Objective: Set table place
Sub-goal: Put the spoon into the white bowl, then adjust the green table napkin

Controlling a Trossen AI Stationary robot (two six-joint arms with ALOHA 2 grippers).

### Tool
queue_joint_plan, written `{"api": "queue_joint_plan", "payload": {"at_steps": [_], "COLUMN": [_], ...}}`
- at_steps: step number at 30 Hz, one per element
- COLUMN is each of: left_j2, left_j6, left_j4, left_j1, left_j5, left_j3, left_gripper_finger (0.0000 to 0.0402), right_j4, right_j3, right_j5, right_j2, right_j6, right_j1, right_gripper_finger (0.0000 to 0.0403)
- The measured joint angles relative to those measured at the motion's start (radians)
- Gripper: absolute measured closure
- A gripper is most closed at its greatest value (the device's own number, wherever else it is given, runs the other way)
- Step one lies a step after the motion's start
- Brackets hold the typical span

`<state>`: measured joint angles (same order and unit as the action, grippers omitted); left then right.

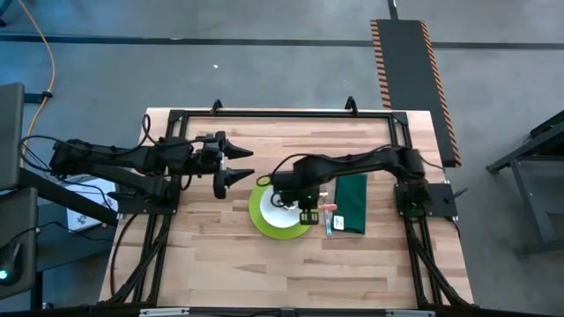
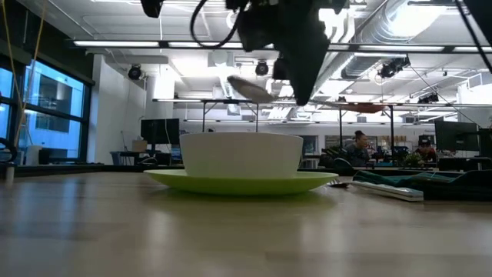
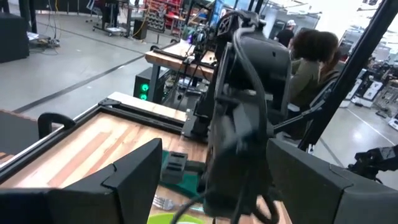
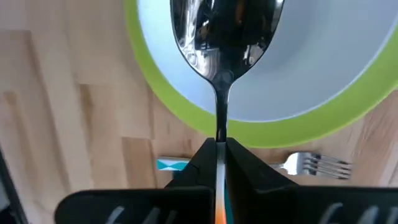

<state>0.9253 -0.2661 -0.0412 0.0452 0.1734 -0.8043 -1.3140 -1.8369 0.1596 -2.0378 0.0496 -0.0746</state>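
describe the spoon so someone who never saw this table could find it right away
Start at the round lime-green plate on the light wooden table, with the white bowl on it. The silver spoon with orange handle hangs just above that bowl, clamped in the right gripper. Unlike the silver fork, it touches nothing else.

In the right wrist view the spoon handle vanishes between the right gripper fingers, and its bowl runs off frame. Beside the plate, the fork shows its head and part of its handle.
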Motion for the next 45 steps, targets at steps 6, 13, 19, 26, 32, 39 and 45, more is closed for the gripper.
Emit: {"api": "queue_joint_plan", "payload": {"at_steps": [6,13,19,26,32,39,45], "left_j2": [-0.058,-0.135,-0.165,-0.165,-0.165,-0.164,-0.164], "left_j6": [0.0,0.0,0.0,0.006,0.025,0.027,0.034], "left_j4": [0.045,0.051,0.051,0.052,0.061,0.068,0.069], "left_j1": [0.0,0.0,0.0,0.0,0.0,0.0,0.0], "left_j5": [0.0,0.003,0.003,0.004,0.004,0.004,0.004], "left_j3": [0.001,0.001,0.0,0.0,0.0,0.0,0.0], "left_gripper_finger": [0.0126,0.0126,0.0126,0.0126,0.0126,0.0126,0.0126], "right_j4": [-0.075,-0.111,-0.115,-0.111,-0.105,-0.089,-0.076], "right_j3": [-0.129,-0.174,-0.174,-0.174,-0.174,-0.174,-0.174], "right_j5": [-0.044,-0.046,-0.045,-0.042,-0.038,-0.038,-0.039], "right_j2": [-0.129,-0.209,-0.214,-0.214,-0.214,-0.214,-0.214], "right_j6": [-0.049,-0.053,-0.05,-0.043,-0.048,-0.05,-0.05], "right_j1": [0.001,0.019,0.035,0.044,0.048,0.048,0.048], "right_gripper_finger": [0.0403,0.0403,0.0403,0.0397,0.0377,0.0356,0.0345]}}
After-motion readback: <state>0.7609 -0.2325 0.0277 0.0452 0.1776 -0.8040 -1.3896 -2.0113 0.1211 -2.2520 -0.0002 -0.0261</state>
